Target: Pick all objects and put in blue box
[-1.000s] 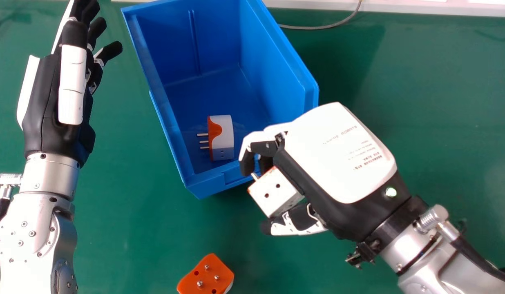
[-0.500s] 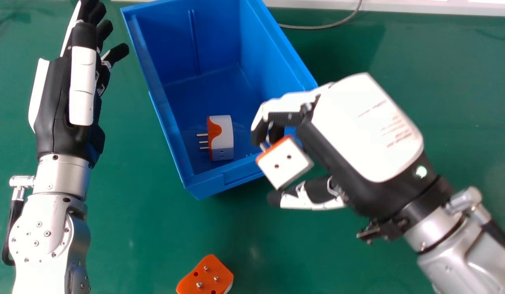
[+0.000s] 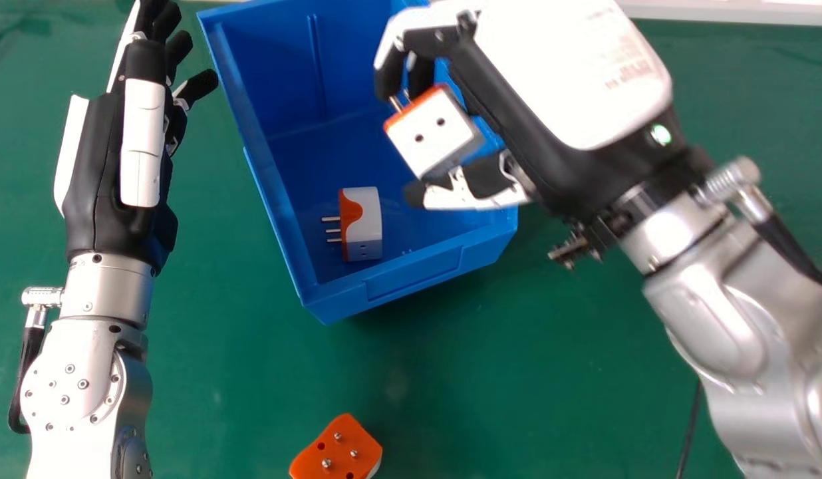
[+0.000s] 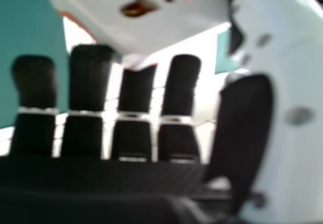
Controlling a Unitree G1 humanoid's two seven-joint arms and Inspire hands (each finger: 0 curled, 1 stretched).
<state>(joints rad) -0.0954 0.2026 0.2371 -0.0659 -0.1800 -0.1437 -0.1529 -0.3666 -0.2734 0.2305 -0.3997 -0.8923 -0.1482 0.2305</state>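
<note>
- While the right hand [image 3: 564, 80] pinches a boxy white-and-orange plug adapter [image 3: 431, 136] above the blue plastic box [image 3: 411, 274], the left hand [image 3: 112, 166] has its fingers loosely spread.
- Inside the box lies a similar adapter [image 3: 366, 229].
- An orange pronged adapter [image 3: 334, 449] lies outside.

Adapter [image 3: 364, 229] in box [image 3: 411, 276], another [image 3: 332, 452] before it

A smooth green tabletop [image 3: 750, 86] spreads from near to far, with a pale, whitish strip [image 3: 730, 13] running along its far edge. Faint dark streaks mark the far left and far right; soft, blurry patches of reflected light lie nearer.
</note>
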